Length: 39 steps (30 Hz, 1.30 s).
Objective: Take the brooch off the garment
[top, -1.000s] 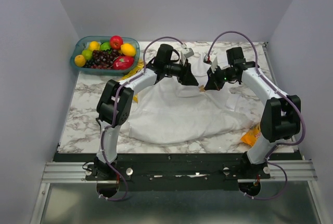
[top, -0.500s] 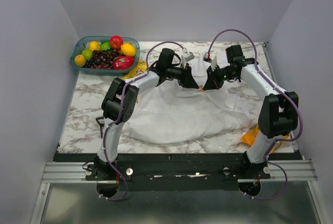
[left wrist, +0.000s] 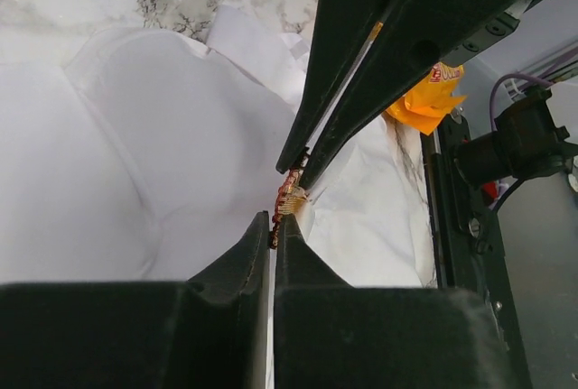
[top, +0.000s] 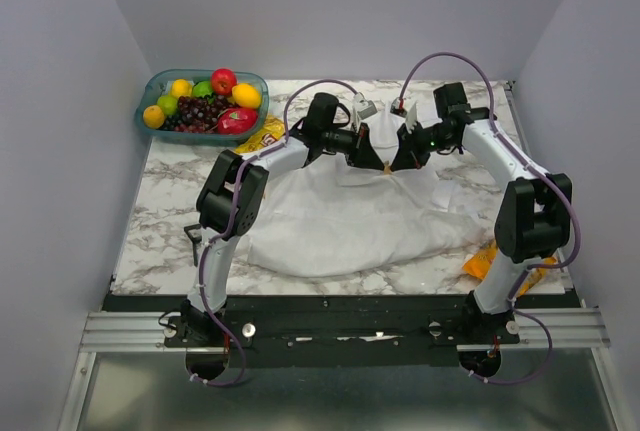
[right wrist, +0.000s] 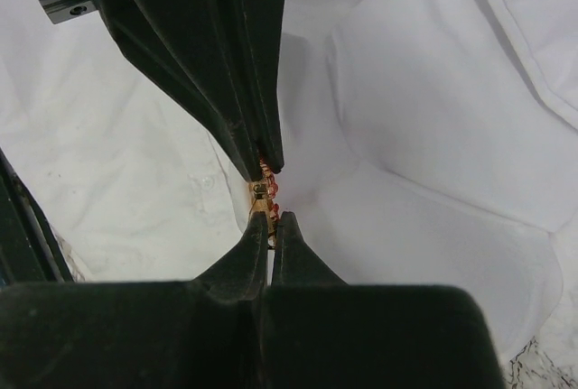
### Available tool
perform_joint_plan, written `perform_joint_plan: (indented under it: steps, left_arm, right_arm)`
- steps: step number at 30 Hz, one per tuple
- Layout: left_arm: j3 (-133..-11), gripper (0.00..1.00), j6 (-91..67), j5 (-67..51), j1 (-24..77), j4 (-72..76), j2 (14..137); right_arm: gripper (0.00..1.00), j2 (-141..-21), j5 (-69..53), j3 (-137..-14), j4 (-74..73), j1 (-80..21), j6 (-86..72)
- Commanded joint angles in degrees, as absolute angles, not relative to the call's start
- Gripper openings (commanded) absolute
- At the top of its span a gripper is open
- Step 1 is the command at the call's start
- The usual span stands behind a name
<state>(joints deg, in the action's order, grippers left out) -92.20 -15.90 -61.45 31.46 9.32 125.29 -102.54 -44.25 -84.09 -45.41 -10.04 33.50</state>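
The white garment (top: 340,221) lies spread over the marble table. Near its collar both grippers meet at the brooch (top: 388,170), a tiny orange-gold trinket with red beads. My left gripper (top: 379,163) reaches in from the left and is shut on one end of the brooch (left wrist: 289,198). Its fingertips (left wrist: 262,226) pinch that end. From the right, my right gripper (top: 397,164) is shut on the other end of the brooch (right wrist: 264,192). A fold of the garment (right wrist: 433,136) rises to the brooch between the two pairs of jaws.
A teal bowl of fruit (top: 150,91) stands at the back left, with a yellow chip bag (top: 262,136) beside it. An orange snack packet (top: 483,261) lies by the right arm's base, at the garment's edge.
My left gripper moved right to the brooch and its jaws closed on it. The right gripper stayed shut on the brooch and shifted slightly back and left.
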Motion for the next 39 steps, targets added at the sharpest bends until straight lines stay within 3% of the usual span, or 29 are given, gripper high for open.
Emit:
perform_joint_plan:
  steps: [1,3,6,13,18,25,30,39]
  left_arm:
    - [-93.43,0.03,-15.21,-63.72,31.73,9.49,126.39]
    - [-93.34,0.0,-15.29,-63.81,31.73,9.67,126.3]
    - [-92.82,0.0,-15.73,-63.2,31.64,10.11,125.86]
    - [-87.63,0.0,-23.28,-61.7,30.15,20.28,124.72]
    - [-85.08,0.0,-31.45,-61.79,30.15,29.52,127.08]
    - [-83.24,0.0,-39.19,-62.14,30.15,38.83,129.37]
    - [-83.23,0.0,-40.96,-62.49,30.15,39.55,130.25]
    - [-83.93,0.0,-39.2,-63.1,30.23,38.24,130.17]
  right_arm:
    - [0.01,-103.8,-45.62,-85.87,-46.58,-9.84,33.22]
    - [0.03,-103.89,-45.09,-85.69,-46.58,-9.84,33.14]
    - [0.23,-103.89,-42.81,-85.7,-46.67,-9.58,31.38]
    - [0.52,-104.76,-49.03,-82.44,-46.93,-2.64,23.21]
    - [0.56,-107.14,-57.29,-83.93,-51.32,-1.85,25.14]
    - [0.59,-110.12,-57.92,-84.11,-50.45,-1.93,25.31]
    - [0.63,-112.15,-59.76,-85.95,-49.92,-2.28,24.43]
    - [0.6,-115.05,-60.03,-86.92,-48.51,-2.64,21.53]
